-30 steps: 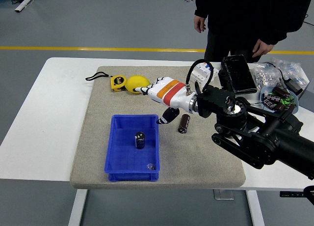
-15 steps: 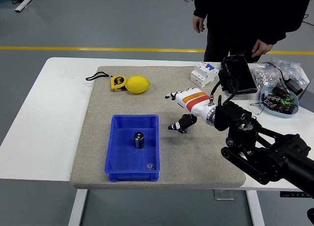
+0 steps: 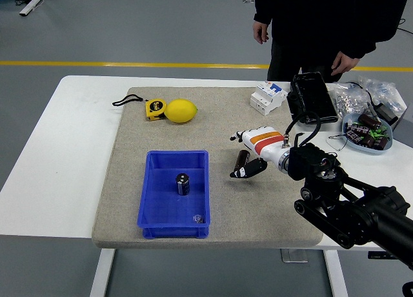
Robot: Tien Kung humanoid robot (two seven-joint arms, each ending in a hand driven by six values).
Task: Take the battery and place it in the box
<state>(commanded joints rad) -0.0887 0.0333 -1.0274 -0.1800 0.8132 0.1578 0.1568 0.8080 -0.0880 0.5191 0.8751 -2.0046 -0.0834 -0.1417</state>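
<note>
My black right arm [image 3: 352, 206] enters from the lower right of the frame and reaches left over the grey mat [image 3: 129, 200] on the white counter [image 3: 58, 161]; my right robot hand [image 3: 253, 153], white with an orange and red band, hangs just right of centre with its fingers loosely extended and its thumb apart, gripping nothing; a dark cylindrical battery [image 3: 242, 161] lies on the mat right at the hand, between thumb and fingers, though whether it touches them I cannot tell; left of it, at lower centre, sits the blue box [image 3: 151, 210], with a second battery [image 3: 183, 184] standing upright inside and a small clear object [image 3: 198, 217] near its front right corner; farther back, toward the upper left of the mat, a yellow lemon [image 3: 181, 110] rests beside a yellow tape measure [image 3: 154, 108] with a black strap; toward the upper right stand a white electrical part [image 3: 269, 95] and a black device [image 3: 312, 97]; at the right edge a clear dish [image 3: 366, 129] holds more batteries; behind the counter, at the top of the frame, a person in black [image 3: 322, 19] stands with both hands lowered.
</note>
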